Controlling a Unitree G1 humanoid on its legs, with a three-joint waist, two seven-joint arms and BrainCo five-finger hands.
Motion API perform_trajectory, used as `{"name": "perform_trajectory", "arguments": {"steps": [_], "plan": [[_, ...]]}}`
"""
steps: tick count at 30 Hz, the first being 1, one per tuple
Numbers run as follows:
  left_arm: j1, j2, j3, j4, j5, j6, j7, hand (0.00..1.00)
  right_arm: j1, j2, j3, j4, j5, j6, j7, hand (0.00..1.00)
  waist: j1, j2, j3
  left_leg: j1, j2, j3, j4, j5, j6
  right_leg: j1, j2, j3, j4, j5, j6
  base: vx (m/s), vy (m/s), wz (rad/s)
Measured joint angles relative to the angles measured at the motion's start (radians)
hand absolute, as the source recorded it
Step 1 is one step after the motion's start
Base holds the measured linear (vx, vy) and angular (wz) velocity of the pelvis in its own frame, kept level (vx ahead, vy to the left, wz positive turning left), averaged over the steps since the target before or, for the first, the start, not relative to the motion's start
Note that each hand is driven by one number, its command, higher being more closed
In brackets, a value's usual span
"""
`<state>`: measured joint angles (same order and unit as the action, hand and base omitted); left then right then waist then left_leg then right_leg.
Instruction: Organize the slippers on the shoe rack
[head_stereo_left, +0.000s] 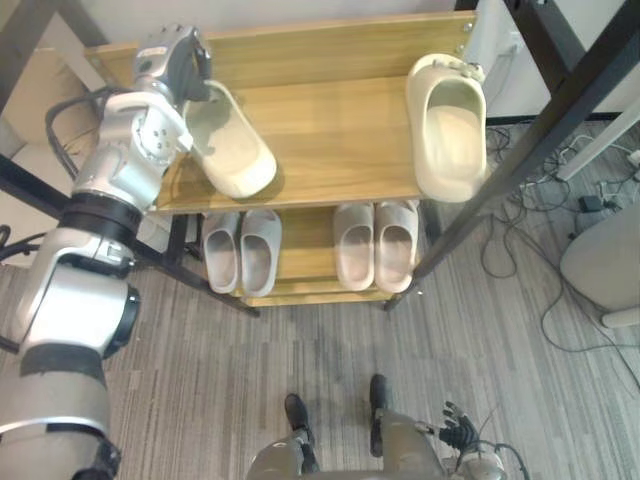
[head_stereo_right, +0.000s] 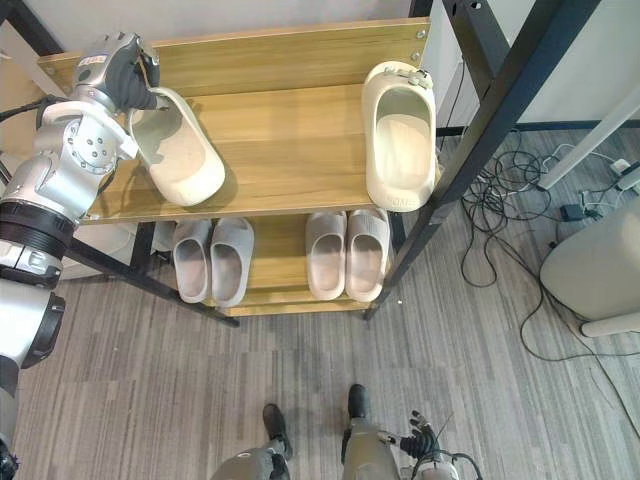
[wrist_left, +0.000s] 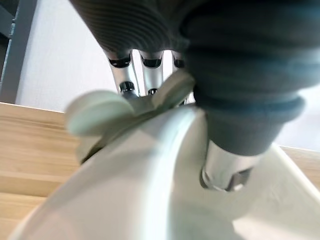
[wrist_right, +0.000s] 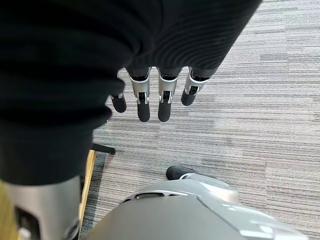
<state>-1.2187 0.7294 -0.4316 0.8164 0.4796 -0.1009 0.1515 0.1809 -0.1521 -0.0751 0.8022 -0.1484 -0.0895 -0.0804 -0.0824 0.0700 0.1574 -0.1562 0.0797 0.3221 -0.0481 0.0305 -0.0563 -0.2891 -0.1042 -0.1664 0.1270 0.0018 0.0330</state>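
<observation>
A cream slipper (head_stereo_left: 232, 145) lies slanted at the left of the wooden shoe rack's top shelf (head_stereo_left: 340, 140). My left hand (head_stereo_left: 172, 62) is shut on its toe end. In the left wrist view my thumb (wrist_left: 225, 165) is inside the slipper (wrist_left: 125, 190) and my fingers (wrist_left: 122, 70) are behind its rim. A second cream slipper (head_stereo_left: 447, 125) lies at the shelf's right end, its heel over the front edge. The lower shelf holds two grey pairs (head_stereo_left: 242, 250) (head_stereo_left: 376, 243). My right hand (wrist_right: 150, 97) hangs low over the carpet, fingers straight, holding nothing.
A black metal post (head_stereo_left: 530, 140) slants past the rack's right side. Loose cables (head_stereo_left: 520, 250) lie on the carpet to the right, beside a pale rounded object (head_stereo_left: 605, 260). Striped grey carpet (head_stereo_left: 330, 340) lies in front of the rack.
</observation>
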Motion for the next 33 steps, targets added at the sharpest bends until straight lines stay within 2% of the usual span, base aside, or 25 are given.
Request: {"name": "perform_trajectory", "arguments": {"steps": [6, 10, 17, 24, 33], "plan": [[0.000, 0.000, -0.007, -0.001, 0.000, -0.001, 0.003, 1.00, -0.017, 0.002, -0.001, 0.041, 0.000, 0.000, -0.001, 0.00, -0.004, -0.007, -0.004, 0.001, -0.005, -0.005, -0.002, 0.002, 0.002, 0.013, 0.000, 0.004, -0.031, 0.022, 0.004, -0.03, -0.002, 0.00], [0.001, -0.008, -0.059, -0.019, 0.001, -0.001, 0.007, 1.00, -0.025, 0.003, -0.001, 0.049, 0.000, 0.000, -0.005, 0.00, -0.016, -0.008, -0.004, 0.001, -0.010, -0.005, -0.002, 0.004, 0.005, 0.016, -0.002, 0.008, -0.041, 0.032, 0.007, -0.01, 0.003, -0.01], [0.001, -0.051, -0.080, -0.046, 0.010, -0.001, 0.028, 1.00, -0.044, 0.004, -0.022, 0.080, 0.000, 0.001, -0.012, 0.00, -0.031, -0.010, -0.003, 0.000, -0.017, 0.003, -0.003, 0.005, 0.010, 0.030, -0.002, 0.024, -0.091, 0.067, 0.013, -0.04, 0.015, -0.06], [-0.004, -0.087, -0.093, -0.085, 0.030, -0.001, 0.067, 1.00, -0.048, 0.018, -0.045, 0.073, 0.000, 0.001, -0.027, 0.00, -0.030, -0.013, 0.000, -0.005, -0.022, 0.062, -0.007, 0.002, 0.016, -0.003, -0.001, 0.076, -0.101, 0.092, 0.016, -0.03, 0.025, -0.23], [-0.092, -0.179, -0.118, -0.098, 0.049, -0.003, 0.094, 1.00, -0.050, 0.041, -0.079, -0.006, 0.001, -0.001, -0.044, 0.00, -0.030, -0.025, 0.016, -0.015, -0.022, 0.111, -0.001, -0.007, 0.021, -0.032, 0.001, 0.114, -0.100, 0.102, 0.020, -0.02, 0.034, -0.13]]}}
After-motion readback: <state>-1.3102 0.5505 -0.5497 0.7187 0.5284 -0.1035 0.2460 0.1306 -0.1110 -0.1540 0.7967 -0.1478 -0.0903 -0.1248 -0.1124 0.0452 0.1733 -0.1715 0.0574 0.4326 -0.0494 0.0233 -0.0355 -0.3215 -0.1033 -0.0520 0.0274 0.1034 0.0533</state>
